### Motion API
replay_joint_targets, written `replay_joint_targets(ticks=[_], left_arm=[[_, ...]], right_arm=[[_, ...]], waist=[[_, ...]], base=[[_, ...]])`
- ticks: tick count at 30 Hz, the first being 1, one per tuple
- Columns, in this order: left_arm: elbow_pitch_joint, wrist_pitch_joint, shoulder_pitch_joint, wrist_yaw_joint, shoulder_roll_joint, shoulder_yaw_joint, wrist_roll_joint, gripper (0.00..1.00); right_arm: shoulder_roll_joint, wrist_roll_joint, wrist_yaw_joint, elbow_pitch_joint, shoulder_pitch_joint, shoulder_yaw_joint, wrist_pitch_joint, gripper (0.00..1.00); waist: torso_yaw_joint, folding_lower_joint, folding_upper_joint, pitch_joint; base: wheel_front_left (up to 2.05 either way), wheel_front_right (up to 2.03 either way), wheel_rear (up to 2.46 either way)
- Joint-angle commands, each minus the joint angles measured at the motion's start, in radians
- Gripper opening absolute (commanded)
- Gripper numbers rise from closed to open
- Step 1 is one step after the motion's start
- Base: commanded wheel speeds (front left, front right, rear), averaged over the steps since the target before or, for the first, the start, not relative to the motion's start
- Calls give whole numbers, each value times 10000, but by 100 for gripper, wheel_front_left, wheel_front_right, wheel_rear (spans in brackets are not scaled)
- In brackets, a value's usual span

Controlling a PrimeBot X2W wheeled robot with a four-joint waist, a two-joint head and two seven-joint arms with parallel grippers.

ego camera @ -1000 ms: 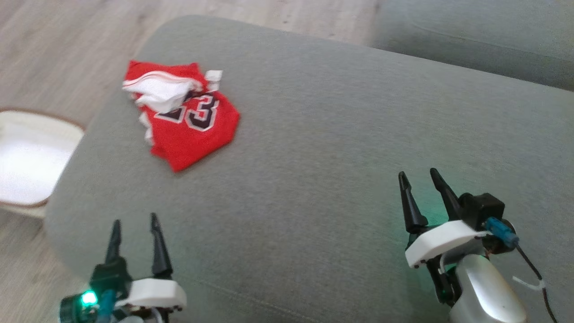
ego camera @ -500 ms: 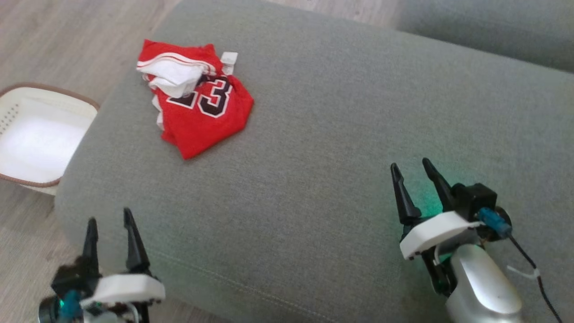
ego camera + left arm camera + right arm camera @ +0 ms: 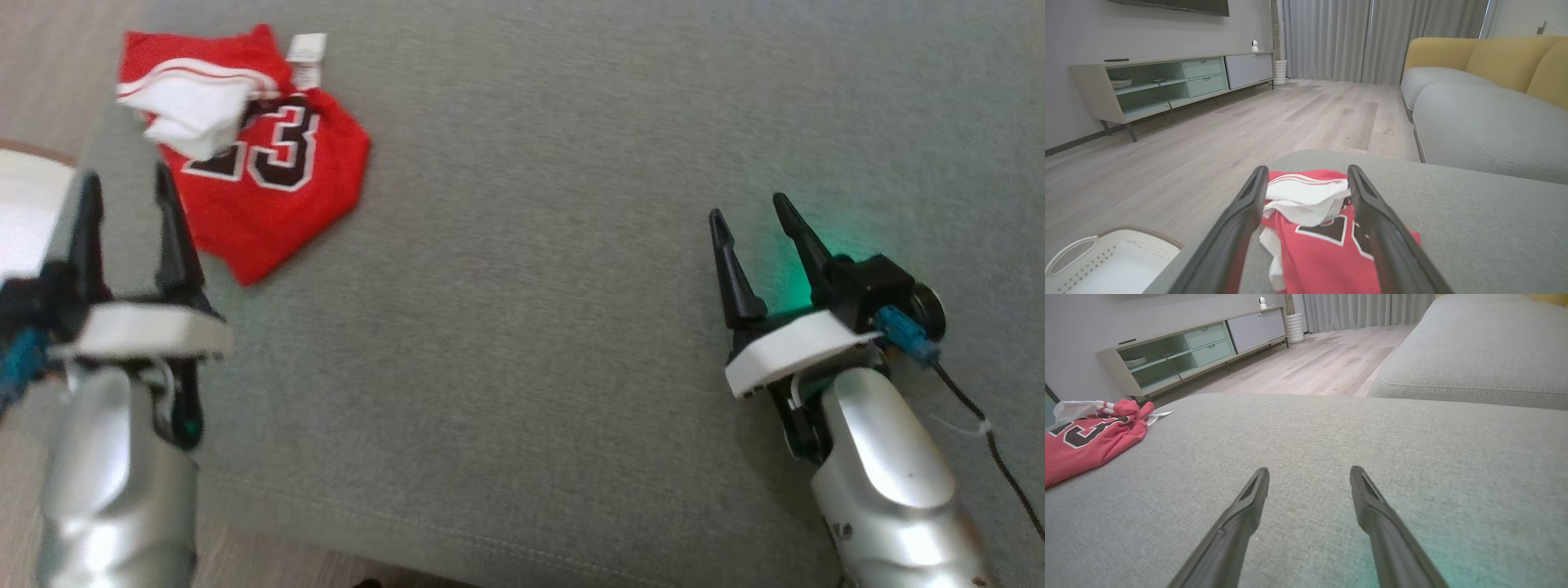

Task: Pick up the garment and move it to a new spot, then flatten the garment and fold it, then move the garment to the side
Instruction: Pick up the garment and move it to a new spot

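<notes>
Both claws open and empty, jersey at the cushion's far left

A white basket (image 3: pixel 18 214) sits on the floor off the grey cushion's (image 3: pixel 539 269) left edge. The left claw (image 3: pixel 124 175), fingers spread wide and holding nothing, points at the crumpled red jersey (image 3: pixel 277 204), which lies near the cushion's far-left corner with a white fold bunched on top. Well to the right, the right claw (image 3: pixel 749 207) is equally spread and empty over bare cushion.
</notes>
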Motion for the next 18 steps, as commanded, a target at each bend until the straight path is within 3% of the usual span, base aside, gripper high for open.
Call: replay_joint_targets(ticks=[1, 9, 18], left_arm=[[162, -51, -737, -49, 695, -41, -76, 100], [2696, -51, -2335, -57, 2117, -1627, -935, 100], [5689, 650, -3645, 51, 2625, -1631, -1145, 100]], right_arm=[[57, -44, 23, -388, -329, 365, -109, 100], [57, 199, 23, -778, -686, 1018, -109, 100], [57, -79, 23, -998, -724, 734, -109, 100]], waist=[[-489, -2, 0, 391], [-1395, -2, 0, 925], [-1999, -2, 0, 1359]], base=[[0, 0, 0], [0, 0, 0], [0, 0, 0]])
